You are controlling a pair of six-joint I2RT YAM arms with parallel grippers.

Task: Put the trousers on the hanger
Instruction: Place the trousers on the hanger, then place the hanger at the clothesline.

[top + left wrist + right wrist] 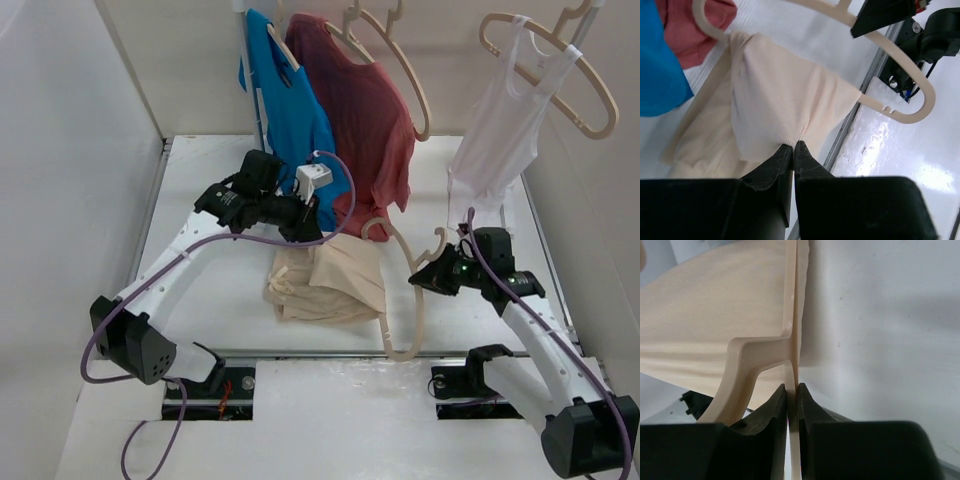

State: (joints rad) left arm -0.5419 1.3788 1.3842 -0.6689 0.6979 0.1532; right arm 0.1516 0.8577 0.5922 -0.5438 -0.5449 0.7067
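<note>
The beige trousers (325, 283) lie folded mid-table. My left gripper (305, 232) is shut on a raised fold of them; in the left wrist view its tips (793, 147) pinch the trousers (780, 95), and this layer lies over one arm of the hanger (905, 75). The pale hanger (421, 315) stands tilted at the trousers' right edge, its hook pointing right. My right gripper (432, 262) is shut on it near the hook. From the right wrist, the jaws (792, 389) clamp the thin hanger (747, 360), with trousers fabric (715, 315) behind.
Along the back rail hang a blue T-shirt (290, 100), a dull red T-shirt (365, 120) and a white vest (500, 120), each on a similar hanger. White walls close in on the left and right. A metal strip (330, 354) runs along the table's near edge.
</note>
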